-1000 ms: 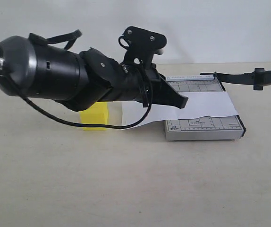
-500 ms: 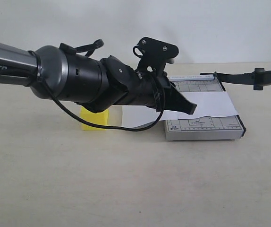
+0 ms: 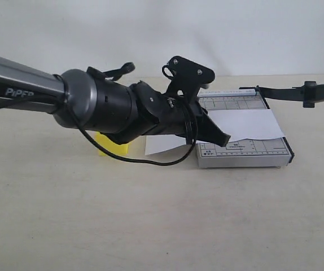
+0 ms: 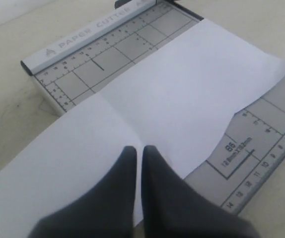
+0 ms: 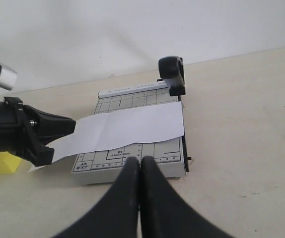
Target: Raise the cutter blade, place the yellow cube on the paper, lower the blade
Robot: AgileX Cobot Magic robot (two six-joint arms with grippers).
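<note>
The grey gridded cutter base (image 3: 244,153) carries the white paper (image 3: 249,123) across it, the paper's left end hanging off onto the table. The cutter blade (image 3: 297,92) is raised off the base and sticks out to the right; its thick handle (image 5: 172,74) shows in the right wrist view. My left gripper (image 3: 224,139) is shut and empty, low over the paper (image 4: 182,99) at the base's left edge. The yellow cube (image 3: 108,148) sits on the table left of the paper, mostly hidden behind my left arm. My right gripper (image 5: 141,159) is shut and empty, back from the base's front edge.
The pale tabletop (image 3: 162,220) stretches in front of the cutter. A white wall (image 3: 235,34) stands behind. My left arm's thick body (image 3: 100,107) and its looping cable (image 3: 150,161) hang over the cube and the paper's left end.
My left arm has reached further right and come down, bringing its shut gripper lower over the paper. It now covers more of the yellow cube. Blade and cutter are unmoved.
</note>
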